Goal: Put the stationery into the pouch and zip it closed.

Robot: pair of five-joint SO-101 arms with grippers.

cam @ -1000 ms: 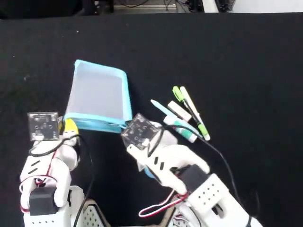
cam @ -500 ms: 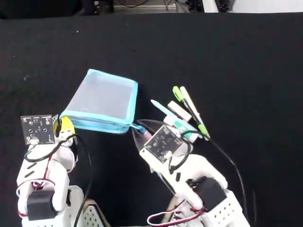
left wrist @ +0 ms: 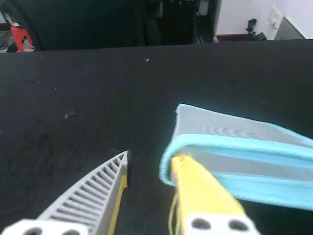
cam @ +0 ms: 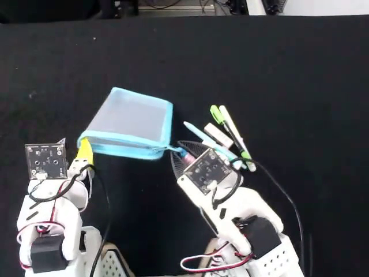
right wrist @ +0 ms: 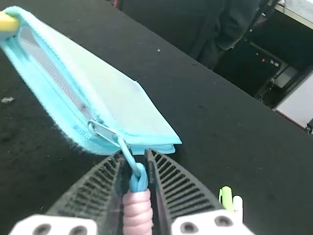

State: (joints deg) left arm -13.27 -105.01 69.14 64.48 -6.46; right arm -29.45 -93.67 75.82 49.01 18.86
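On the black counter (cam: 288, 69) the stationery (cam: 219, 136) lies unpacked just beside the pouch (cam: 135, 118), whose zip pull (right wrist: 128, 157) the right jaws clamp while the left jaws gape at its other end

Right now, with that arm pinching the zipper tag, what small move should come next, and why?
Probably keep holding the zipper pull while the left gripper closes on the pouch. The right gripper has its fingers shut on it, the slider sits at that end of the pouch and the mouth looks open, with the left gripper at its far corner. The pens lie outside on the table, waiting for a free arm.
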